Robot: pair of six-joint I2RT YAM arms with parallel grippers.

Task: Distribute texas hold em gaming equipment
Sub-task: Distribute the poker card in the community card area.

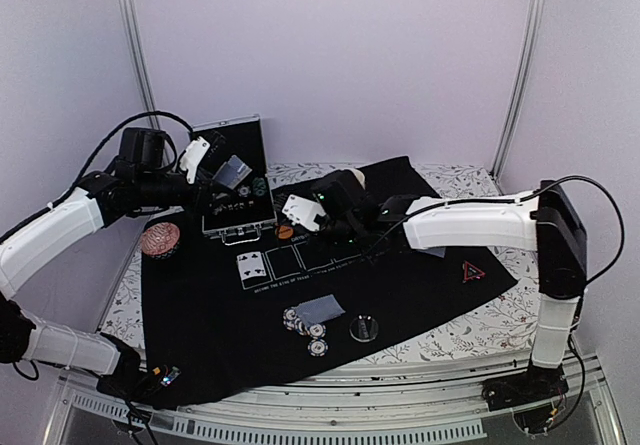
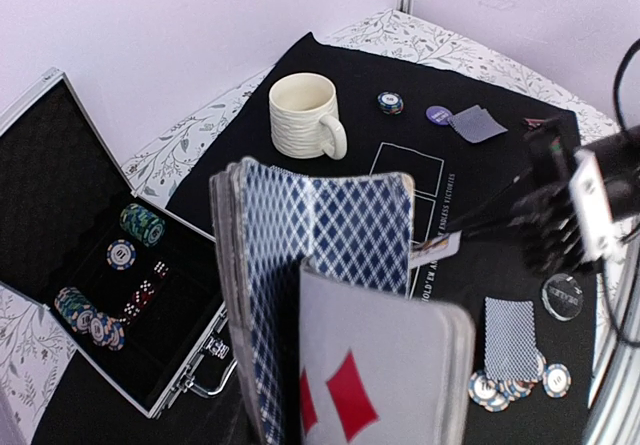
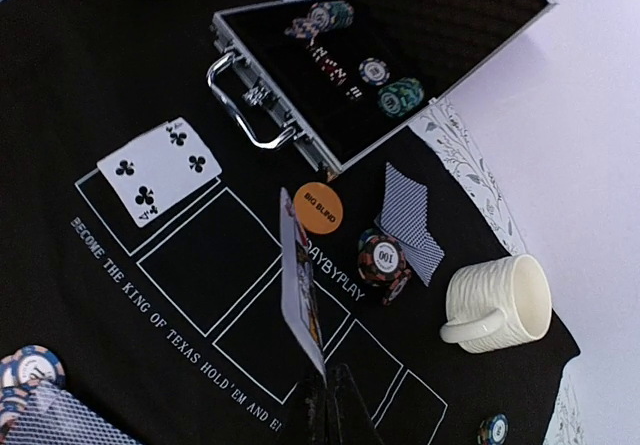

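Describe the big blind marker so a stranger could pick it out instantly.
Find the open aluminium case at the edge of the black mat. Right beside the case, on the mat, lies a flat orange disc. Unlike the striped chips beside it, it is plain orange, printed BIG BLIND.

Mug [image 3: 505, 310], case [image 3: 460, 5] and chip stack [image 3: 385, 260] crowd mat's [image 3: 100, 85] far side.

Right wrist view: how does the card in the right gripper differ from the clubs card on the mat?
The clubs card lies flat, face up, on the mat; the held card stands on edge in the right gripper. The clubs card shows four black pips; the held card's face is too oblique to read. Both are playing cards.
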